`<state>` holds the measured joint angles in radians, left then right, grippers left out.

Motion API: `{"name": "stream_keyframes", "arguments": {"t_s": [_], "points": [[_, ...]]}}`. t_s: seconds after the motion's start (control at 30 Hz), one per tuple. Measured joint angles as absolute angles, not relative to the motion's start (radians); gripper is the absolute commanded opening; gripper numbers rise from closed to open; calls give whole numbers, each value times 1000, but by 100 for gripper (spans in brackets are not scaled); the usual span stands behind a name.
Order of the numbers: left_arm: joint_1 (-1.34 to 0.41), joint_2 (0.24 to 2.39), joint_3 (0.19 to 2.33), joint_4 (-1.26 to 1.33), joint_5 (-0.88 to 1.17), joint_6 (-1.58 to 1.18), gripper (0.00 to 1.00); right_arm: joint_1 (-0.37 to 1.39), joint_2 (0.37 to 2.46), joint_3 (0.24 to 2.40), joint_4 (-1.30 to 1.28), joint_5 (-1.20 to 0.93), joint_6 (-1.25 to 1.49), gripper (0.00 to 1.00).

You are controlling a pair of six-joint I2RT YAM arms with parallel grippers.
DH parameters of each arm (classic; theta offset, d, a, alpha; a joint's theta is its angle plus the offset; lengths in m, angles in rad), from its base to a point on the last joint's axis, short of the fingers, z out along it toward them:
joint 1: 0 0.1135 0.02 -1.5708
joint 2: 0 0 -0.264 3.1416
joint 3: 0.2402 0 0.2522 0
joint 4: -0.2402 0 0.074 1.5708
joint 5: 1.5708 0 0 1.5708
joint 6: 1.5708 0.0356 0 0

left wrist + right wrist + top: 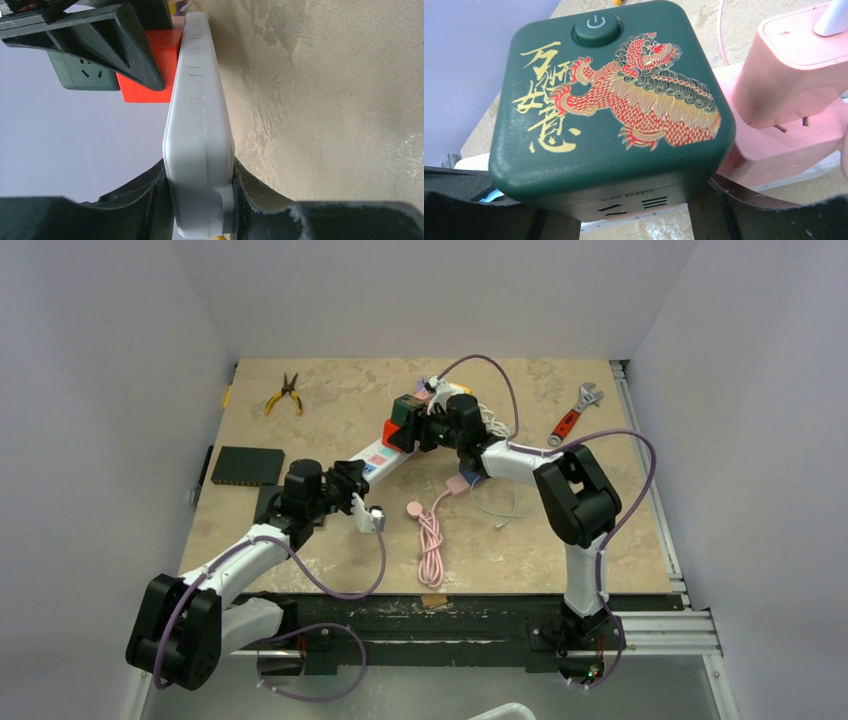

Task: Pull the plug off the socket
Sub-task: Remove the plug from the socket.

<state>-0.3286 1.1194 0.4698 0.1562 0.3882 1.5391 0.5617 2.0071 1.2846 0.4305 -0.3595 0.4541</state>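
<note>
Green plug (609, 100) by white power strip (197, 125) bears gold Chinese calligraphy, red lion.

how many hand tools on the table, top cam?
2. The yellow-handled pliers lie at the far left, and the red-handled adjustable wrench at the far right. A yellow sliver left of the pliers is too small to identify. Others may be hidden.

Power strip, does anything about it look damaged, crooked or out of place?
Nothing stands out. The white power strip looks intact, its near end clamped in the left gripper; the right gripper grips the green adapter beside a pink adapter.
</note>
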Motion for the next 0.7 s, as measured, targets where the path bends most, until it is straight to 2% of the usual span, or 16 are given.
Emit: {"name": "stream_keyframes", "arguments": {"t_s": [0.33, 0.7], "points": [[-329, 1117, 481, 132, 392, 1538, 0, 603, 1961, 1289, 336, -250, 373, 0], [-329, 1117, 488, 127, 373, 1537, 0, 582, 1986, 1395, 190, -272, 443, 0]]}}
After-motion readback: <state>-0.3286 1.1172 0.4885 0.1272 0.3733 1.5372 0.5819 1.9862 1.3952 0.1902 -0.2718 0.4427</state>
